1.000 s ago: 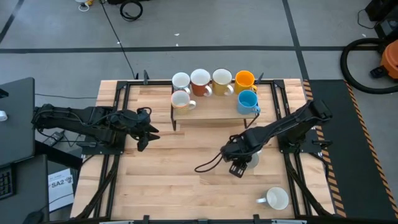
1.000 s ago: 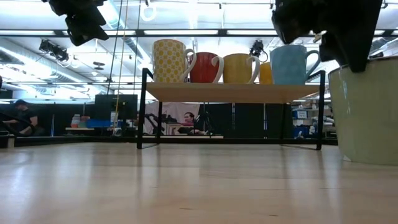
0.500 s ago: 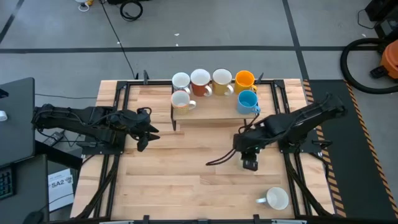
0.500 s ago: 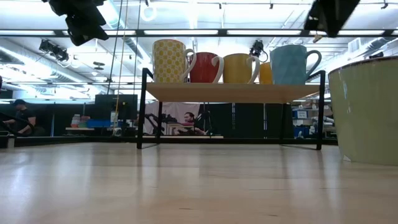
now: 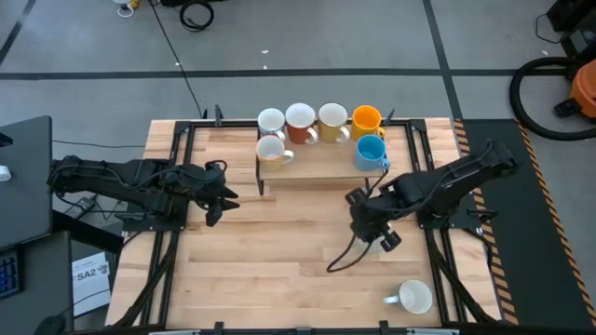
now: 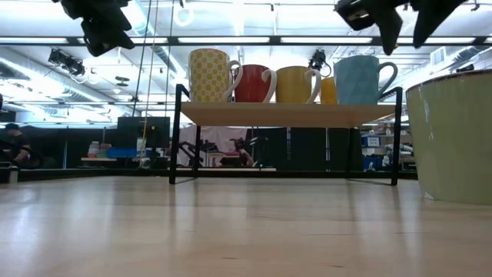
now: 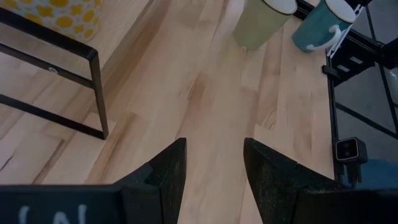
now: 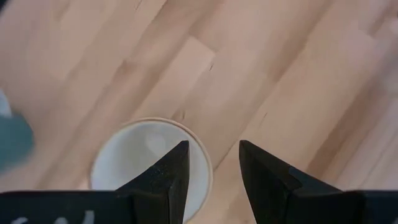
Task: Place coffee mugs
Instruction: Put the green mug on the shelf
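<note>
Wood table. Right gripper jaws parted, empty, over mug: rigid, slick, breakable; pinch rim. Left gripper open, idle.

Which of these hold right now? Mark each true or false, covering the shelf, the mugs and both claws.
1. Six ceramic mugs stand on the raised wooden shelf. True.
2. The left claw grips a mug. False: it is open and empty, over bare table beside the shelf.
3. The right claw hangs open above the large pale yellow-green ceramic mug. True.
4. The light blue ceramic mug sits at the shelf's left end. False: it is at the right end.
5. The white handled mug stands on the tabletop. True.
</note>
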Motion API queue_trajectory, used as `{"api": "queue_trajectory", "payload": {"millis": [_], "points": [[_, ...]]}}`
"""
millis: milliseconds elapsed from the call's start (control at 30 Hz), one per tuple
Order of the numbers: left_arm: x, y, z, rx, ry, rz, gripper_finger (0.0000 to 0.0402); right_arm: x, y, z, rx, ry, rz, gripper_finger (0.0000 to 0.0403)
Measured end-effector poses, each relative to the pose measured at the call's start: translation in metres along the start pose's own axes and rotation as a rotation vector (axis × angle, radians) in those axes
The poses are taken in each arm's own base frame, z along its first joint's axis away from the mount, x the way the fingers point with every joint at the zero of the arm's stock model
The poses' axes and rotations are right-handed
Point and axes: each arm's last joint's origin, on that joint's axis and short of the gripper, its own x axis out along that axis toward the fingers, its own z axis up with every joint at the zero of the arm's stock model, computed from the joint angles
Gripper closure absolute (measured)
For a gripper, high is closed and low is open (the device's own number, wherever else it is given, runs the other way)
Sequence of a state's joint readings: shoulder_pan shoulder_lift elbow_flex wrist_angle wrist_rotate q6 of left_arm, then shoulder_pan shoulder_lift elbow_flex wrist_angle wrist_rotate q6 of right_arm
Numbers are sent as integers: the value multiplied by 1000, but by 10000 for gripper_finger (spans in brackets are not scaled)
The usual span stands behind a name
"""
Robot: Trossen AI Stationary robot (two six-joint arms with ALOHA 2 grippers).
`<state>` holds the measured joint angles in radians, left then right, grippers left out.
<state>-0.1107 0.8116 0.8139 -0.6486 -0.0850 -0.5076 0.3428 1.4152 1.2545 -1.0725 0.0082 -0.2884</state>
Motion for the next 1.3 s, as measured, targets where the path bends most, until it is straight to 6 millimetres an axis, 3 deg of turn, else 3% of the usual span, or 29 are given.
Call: {"api": "queue_trajectory", "payload": {"millis": [133, 400, 600, 767, 1133, 1300], "points": [[0, 0, 0, 0, -4, 1, 235, 13, -1, 4, -128, 41, 13, 257], [0, 1, 1, -3, -24, 35, 235, 39, -2, 10, -197, 126, 50, 261], [0, 1, 1, -4, -28, 44, 235, 41, -2, 9, -263, 146, 64, 261], [0, 1, 1, -4, -28, 44, 235, 44, -2, 9, -267, 154, 71, 261], [0, 1, 1, -4, -28, 45, 235, 72, -3, 14, -267, 229, 107, 263], [0, 1, 1, -4, -28, 45, 235, 76, -3, 15, -267, 229, 106, 290]]}}
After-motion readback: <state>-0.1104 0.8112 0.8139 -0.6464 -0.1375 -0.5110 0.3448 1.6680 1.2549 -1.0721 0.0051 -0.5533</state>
